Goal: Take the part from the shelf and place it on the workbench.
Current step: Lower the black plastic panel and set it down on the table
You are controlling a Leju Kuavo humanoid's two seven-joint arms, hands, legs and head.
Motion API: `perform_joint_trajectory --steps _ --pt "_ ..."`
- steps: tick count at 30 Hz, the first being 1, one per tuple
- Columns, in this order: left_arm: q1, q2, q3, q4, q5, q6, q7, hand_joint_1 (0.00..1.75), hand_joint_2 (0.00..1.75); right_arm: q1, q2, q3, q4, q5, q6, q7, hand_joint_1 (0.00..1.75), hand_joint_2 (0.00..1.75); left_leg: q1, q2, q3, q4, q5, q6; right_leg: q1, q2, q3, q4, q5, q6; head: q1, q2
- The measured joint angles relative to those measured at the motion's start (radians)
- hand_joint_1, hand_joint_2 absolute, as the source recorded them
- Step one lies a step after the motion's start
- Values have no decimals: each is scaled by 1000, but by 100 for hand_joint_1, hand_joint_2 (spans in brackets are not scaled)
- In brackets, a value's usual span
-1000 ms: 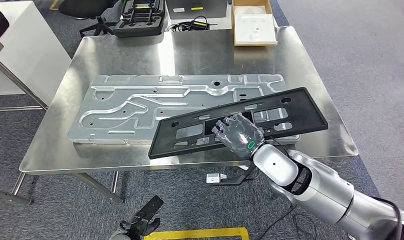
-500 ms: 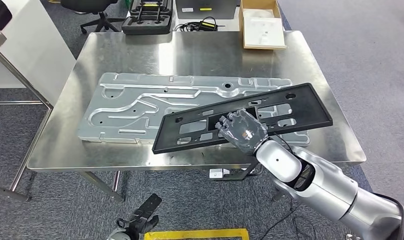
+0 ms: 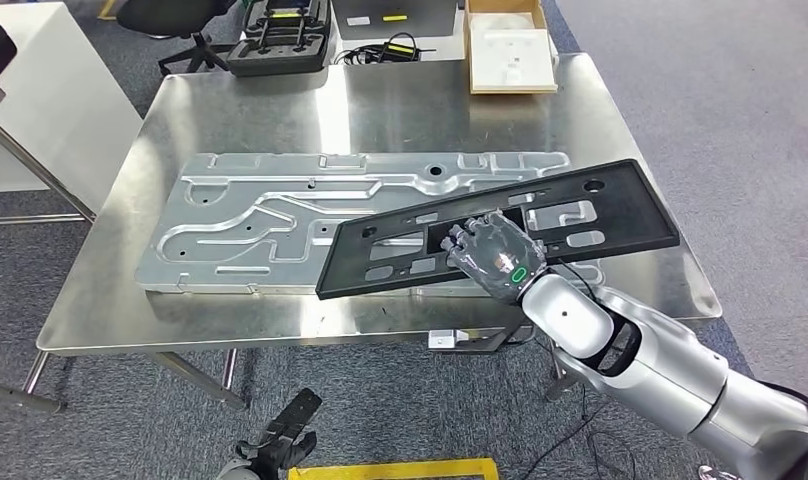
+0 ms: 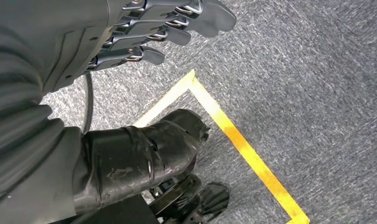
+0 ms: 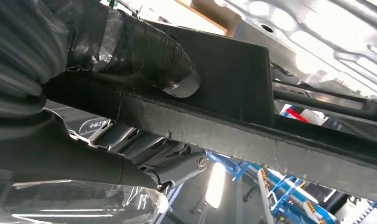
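Head view gives me the right hand (image 3: 497, 255) gripping the black part (image 3: 620, 205), a long flat frame with cut-out windows, at the middle of its near long edge. My fingers (image 3: 475, 236) lie over the top face of the frame. The part sits tilted, stretching out to both sides of the hand, and I see it above the steel workbench (image 3: 230, 320). Just beyond the hand and partly under the frame lies a large grey metal plate (image 3: 260, 215), flat on the bench top. Whether the frame touches that plate I cannot tell from here.

From the right wrist view I see the thumb (image 5: 144, 51), wrapped in dark tape, pressed against the frame's face (image 5: 233, 70), with the bright plate (image 5: 326, 28) close behind.

My left hand (image 4: 144, 32) hangs low beside the body over grey carpet, holding nothing, its fingers lightly bent and apart. A yellow tape line (image 4: 242, 144) runs on the floor beneath it.

Far beyond the right hand, at the bench's back edge, sits a cardboard box (image 3: 510, 45) and a black case (image 3: 280, 35).
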Motion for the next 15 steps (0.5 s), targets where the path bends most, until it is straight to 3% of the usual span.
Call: perform_joint_trajectory --steps 2,4,8,10,12,13,14,15 --pt "-1 0 0 0 0 0 0 0 175 -2 0 0 -1 0 0 0 175 175 -2 0 64 -136 65 10 2 1 5 -1 -4 4 0 0" --pt "-2 1 1 0 0 0 0 0 175 -3 -1 0 -2 0 0 1 175 175 -6 -1 102 -213 81 19 4 2 6 -1 -7 13 1 0" --pt "-2 1 1 0 0 0 0 0 175 -3 -6 0 -4 0 1 1 175 175 -5 -2 119 -238 78 36 4 1 6 5 -20 34 1 0" --pt "-4 1 1 0 0 0 -1 0 175 -4 -9 -1 -5 0 1 2 175 175 -2 -1 131 -249 79 47 4 -1 -30 86 -64 39 3 0" --pt "-4 1 1 0 0 -1 -1 0 175 -1 -11 -2 -5 0 2 2 175 175 -4 -1 135 -248 75 55 4 -1 -100 219 -115 42 4 0" --pt "-3 1 1 0 0 -1 -1 0 175 2 -12 -2 -5 0 3 2 175 175 -4 -1 136 -246 72 56 4 -1 -127 262 -121 44 5 0" --pt "-2 1 1 0 0 -1 -1 0 175 4 -13 -2 -5 0 5 2 175 175 -4 -2 138 -244 67 56 3 -2 -137 268 -107 46 5 0" --pt "-2 1 1 0 0 -1 -1 0 175 5 -14 -2 -5 0 6 2 175 175 -4 -3 141 -239 62 54 1 -2 -127 233 -73 48 5 0"
